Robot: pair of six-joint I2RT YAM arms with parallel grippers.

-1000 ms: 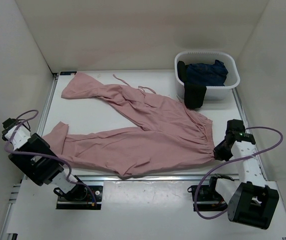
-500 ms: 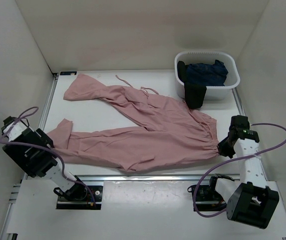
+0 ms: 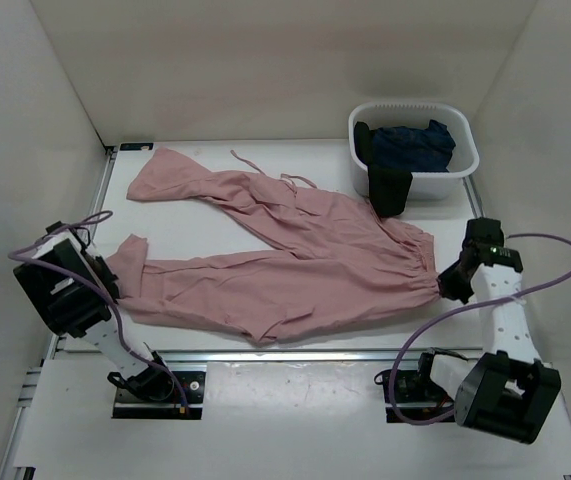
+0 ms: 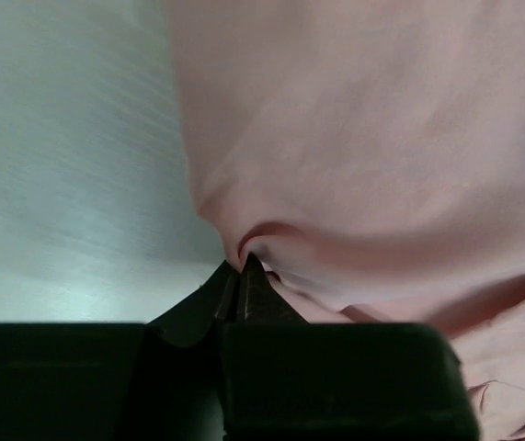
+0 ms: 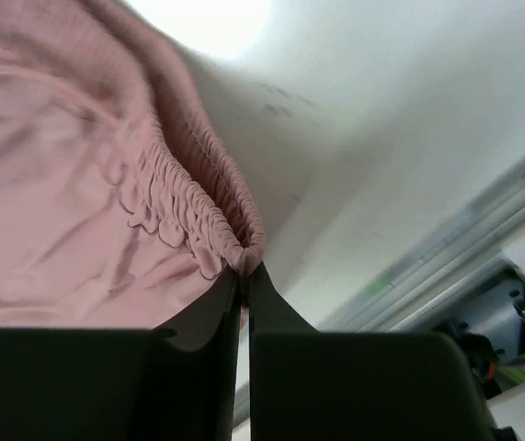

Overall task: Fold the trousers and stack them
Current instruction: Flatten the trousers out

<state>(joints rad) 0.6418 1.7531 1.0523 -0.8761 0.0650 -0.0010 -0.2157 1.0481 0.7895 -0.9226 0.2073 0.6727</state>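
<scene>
The pink trousers point(image 3: 295, 265) lie spread across the middle of the white desk point(image 3: 190, 225), legs reaching toward the left of the frame. At lower left the left end effector point(image 4: 242, 280) pinches the near leg's hem point(image 3: 130, 250) — at right the right end effector point(image 5: 245, 278) is clamped on the gathered waistband point(image 5: 198, 216), both closed tight on fabric

Stood closed in on three sides by plain off-white walls point(image 3: 265, 70), back and both flanks; was floored by a white matte worktop point(image 3: 185, 228); was edged with a silvery metal rail point(image 3: 305, 355) along the near side and thinner strips point(image 3: 96, 200) up the left and right; gave way past that rail to a white board point(image 3: 285, 420); was lit softly and evenly, with only faint shadows; showed a bright glare patch point(image 5: 211, 18) in the right wrist view and a streaky sheen across the worktop in the left wrist view.
</scene>
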